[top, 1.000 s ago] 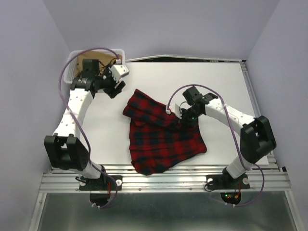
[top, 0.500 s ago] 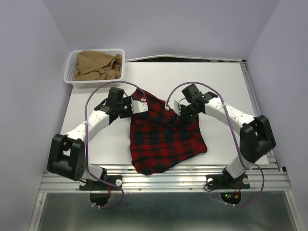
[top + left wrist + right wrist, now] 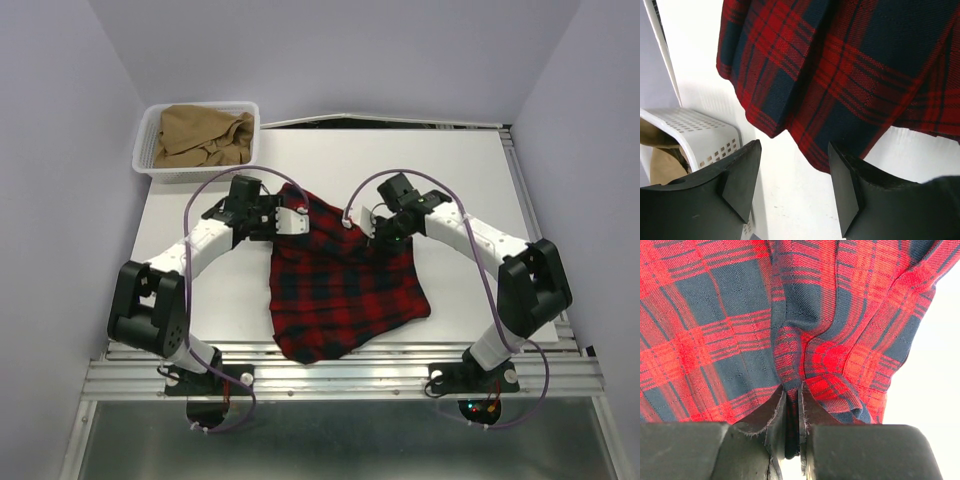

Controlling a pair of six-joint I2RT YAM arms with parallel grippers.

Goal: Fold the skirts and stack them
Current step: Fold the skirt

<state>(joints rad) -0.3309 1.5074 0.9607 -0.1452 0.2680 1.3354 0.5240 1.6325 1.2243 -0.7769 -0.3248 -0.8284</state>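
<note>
Plaid skirt (image 3: 340, 290) lies mid table (image 3: 460, 170), far edge bunched up. Soft, light, floppy cloth. Pleats will slip and sag, so you lift slow. Right gripper (image 3: 791, 405) pinched tight on fold at far edge. Left gripper (image 3: 792, 150) spread wide, holding nothing, just by far left corner. You grab hem there. Tan skirt (image 3: 200, 135) sits crumpled in basket (image 3: 190, 175).

Red-and-navy tartan skirt (image 3: 335, 285), tan skirt (image 3: 200, 135), white basket (image 3: 150, 170)
</note>
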